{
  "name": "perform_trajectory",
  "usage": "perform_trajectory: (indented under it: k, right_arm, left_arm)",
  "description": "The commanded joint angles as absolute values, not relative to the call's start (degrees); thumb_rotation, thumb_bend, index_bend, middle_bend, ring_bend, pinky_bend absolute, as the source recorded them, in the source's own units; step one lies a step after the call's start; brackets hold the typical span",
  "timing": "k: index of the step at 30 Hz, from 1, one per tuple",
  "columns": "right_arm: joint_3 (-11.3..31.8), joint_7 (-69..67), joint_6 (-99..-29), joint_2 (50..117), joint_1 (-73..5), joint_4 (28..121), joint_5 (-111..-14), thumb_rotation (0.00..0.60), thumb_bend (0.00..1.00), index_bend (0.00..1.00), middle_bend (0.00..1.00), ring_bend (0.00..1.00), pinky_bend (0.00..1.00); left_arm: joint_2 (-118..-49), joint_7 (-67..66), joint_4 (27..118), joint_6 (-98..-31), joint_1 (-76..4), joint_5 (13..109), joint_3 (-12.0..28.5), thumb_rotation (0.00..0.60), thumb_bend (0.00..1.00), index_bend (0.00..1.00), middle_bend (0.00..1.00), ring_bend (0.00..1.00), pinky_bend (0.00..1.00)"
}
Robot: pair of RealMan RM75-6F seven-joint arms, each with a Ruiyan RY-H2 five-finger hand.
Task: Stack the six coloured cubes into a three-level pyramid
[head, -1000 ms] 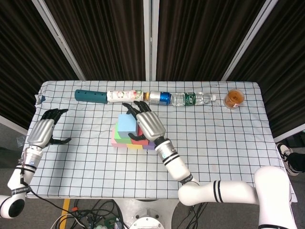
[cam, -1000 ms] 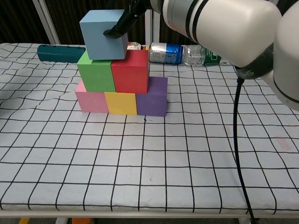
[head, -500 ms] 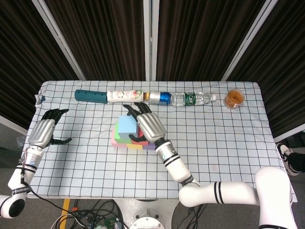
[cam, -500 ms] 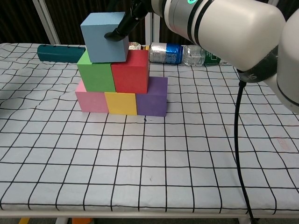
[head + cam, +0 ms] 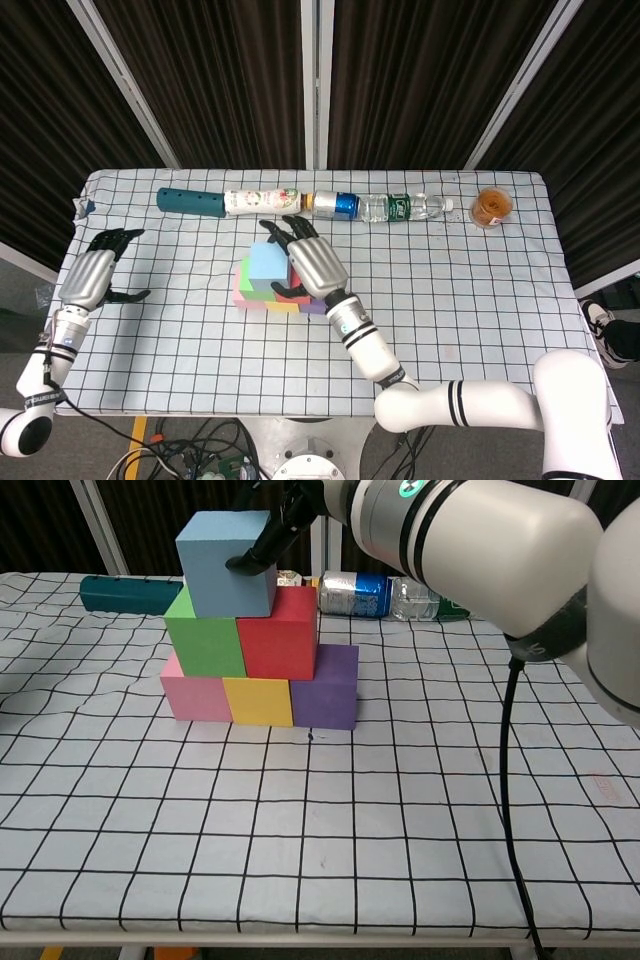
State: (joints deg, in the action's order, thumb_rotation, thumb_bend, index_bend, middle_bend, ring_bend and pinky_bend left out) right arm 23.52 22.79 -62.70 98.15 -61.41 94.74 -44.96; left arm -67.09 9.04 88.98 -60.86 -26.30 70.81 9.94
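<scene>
On the bench (image 5: 420, 810), pink (image 5: 196, 695), yellow (image 5: 258, 701) and purple (image 5: 328, 687) cubes carried green (image 5: 205, 635) and red (image 5: 279, 633). The right hand (image 5: 310, 262) gripped the blue cube (image 5: 226, 563), seated toward 9 o'clock; next, nudge it central and release. The left hand (image 5: 93, 272) lay idle, holding nothing.

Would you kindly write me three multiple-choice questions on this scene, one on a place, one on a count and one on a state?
1. Where does the blue cube sit?
A. on the green cube and red cube
B. on the bare table
C. beside the orange cup

2. How many cubes form the bottom row?
A. two
B. three
C. four

3. What is the left hand doing?
A. holding a bottle
B. pressing the teal tube
C. holding nothing, fingers apart

Answers:
1 A: it rests across the green cube and red cube.
2 B: pink cube, yellow cube, purple cube.
3 C: it is over the table, away from everything, while the right hand touches the blue cube.
</scene>
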Motion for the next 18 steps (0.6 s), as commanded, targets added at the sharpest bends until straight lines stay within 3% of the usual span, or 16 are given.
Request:
perform_trajectory:
  k: [1,8,11,18]
  right_arm:
    - [23.6,23.0,-62.6,98.2,-61.5,94.8,-44.8,0.600,0.19,0.09,0.29,0.03,0.00]
    - [23.4,23.3,-62.5,98.3,-61.5,94.7,-44.6,0.600,0.19,0.08,0.27,0.03,0.00]
    - [23.3,23.4,-62.5,98.3,-61.4,94.9,-44.9,0.600,0.17,0.01,0.18,0.01,0.00]
    - [23.1,23.3,-62.6,97.7,-61.0,96.0,-45.5,0.600,0.12,0.00,0.02,0.00,0.00]
  left_arm:
    - [-67.1,9.1,88.9,-60.8,-26.3,70.8,9.9,0.600,0.10,0.13,0.12,0.06,0.06]
    - [-67.2,9.3,88.6,-60.8,-26.3,70.9,9.9,0.600,0.10,0.13,0.12,0.06,0.06]
    - [-67.3,9.4,88.5,-60.9,-26.3,71.0,9.9,0.600,0.10,0.13,0.12,0.06,0.06]
    - [-67.3,9.3,88.7,-61.1,-26.3,71.2,9.9,0.600,0.10,0.13,0.12,0.06,0.06]
